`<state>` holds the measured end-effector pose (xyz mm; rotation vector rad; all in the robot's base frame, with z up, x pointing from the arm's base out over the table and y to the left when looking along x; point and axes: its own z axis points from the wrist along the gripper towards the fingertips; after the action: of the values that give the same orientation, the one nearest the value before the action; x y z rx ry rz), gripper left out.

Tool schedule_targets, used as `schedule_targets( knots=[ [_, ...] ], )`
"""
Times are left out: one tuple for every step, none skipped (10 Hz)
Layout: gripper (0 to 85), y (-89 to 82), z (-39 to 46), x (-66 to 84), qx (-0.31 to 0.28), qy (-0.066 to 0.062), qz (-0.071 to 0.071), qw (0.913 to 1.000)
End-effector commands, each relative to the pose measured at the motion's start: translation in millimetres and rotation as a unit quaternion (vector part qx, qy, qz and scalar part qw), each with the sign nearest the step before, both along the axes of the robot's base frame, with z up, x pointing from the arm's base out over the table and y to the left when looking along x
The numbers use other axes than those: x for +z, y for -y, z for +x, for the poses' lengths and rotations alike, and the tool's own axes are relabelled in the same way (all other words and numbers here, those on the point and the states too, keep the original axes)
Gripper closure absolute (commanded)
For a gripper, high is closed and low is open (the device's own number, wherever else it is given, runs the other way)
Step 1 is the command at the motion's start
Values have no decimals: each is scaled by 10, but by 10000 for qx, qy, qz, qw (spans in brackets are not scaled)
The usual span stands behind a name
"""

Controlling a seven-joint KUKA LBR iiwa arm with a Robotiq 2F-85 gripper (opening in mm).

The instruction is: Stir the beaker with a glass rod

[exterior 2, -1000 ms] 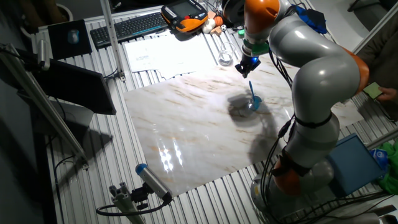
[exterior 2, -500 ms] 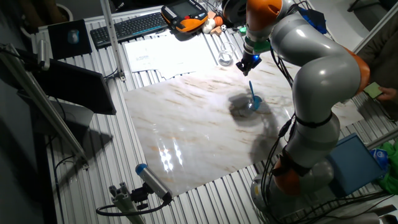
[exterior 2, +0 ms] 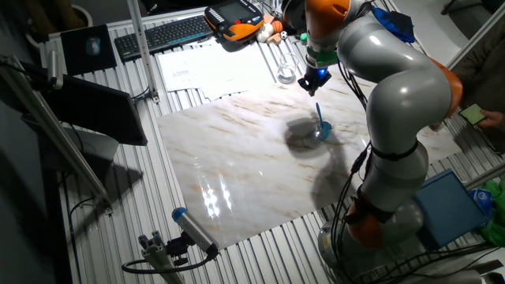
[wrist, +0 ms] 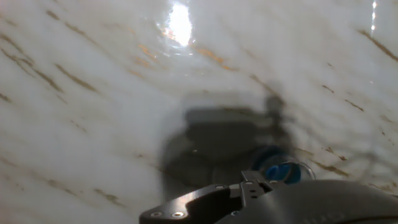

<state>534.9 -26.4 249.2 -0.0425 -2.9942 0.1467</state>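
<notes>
The beaker (exterior 2: 323, 129) is a tiny clear cup tinted blue, standing on the marble slab (exterior 2: 237, 166) right of centre. The glass rod (exterior 2: 319, 113), thin and light blue, stands tilted inside it with its top leaning up and left. My gripper (exterior 2: 312, 82) hangs just above the rod's top end, with a small gap between them, and is shut and empty. In the hand view the beaker (wrist: 277, 170) shows as a blue ring below the hand, partly hidden by the hand's dark body. My fingertips show there.
A clear long-necked flask (exterior 2: 286, 74) lies behind the gripper. A grey cylinder with a blue cap (exterior 2: 193, 229) lies at the slab's front left. Papers (exterior 2: 207, 68), a keyboard (exterior 2: 170, 33) and an orange pendant (exterior 2: 234, 20) are at the back. A person's hand (exterior 2: 483, 117) is at the right edge.
My gripper has stayed almost still above the rod. The rod and the beaker have stayed where they were.
</notes>
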Motion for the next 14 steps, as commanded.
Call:
schedule_targets(
  knots=[
    [850, -1, 0, -4, -52, 4, -118, 9999],
    [680, 6, 1, -12, -154, 47, -202, 9997],
    [510, 69, -5, -75, -209, 106, -163, 9996],
    [510, 135, -13, -167, -221, 222, -102, 9995],
    [510, 171, -10, -283, -241, 345, -41, 9991],
    [510, 198, -20, -404, -180, 464, -117, 9987],
    [510, 231, -22, -469, -143, 460, -75, 9988],
    [510, 259, -25, -512, -116, 449, -33, 9989],
    [510, 281, -26, -552, -100, 462, -16, 9989],
    [510, 304, -38, -599, -89, 499, 8, 9987],
    [510, 322, -60, -634, -52, 550, -27, 9985],
    [510, 355, -90, -669, -16, 593, -39, 9982],
    [510, 391, -123, -698, -6, 645, 8, 9979],
    [510, 395, -150, -711, -11, 676, 16, 9977]
  ],
)
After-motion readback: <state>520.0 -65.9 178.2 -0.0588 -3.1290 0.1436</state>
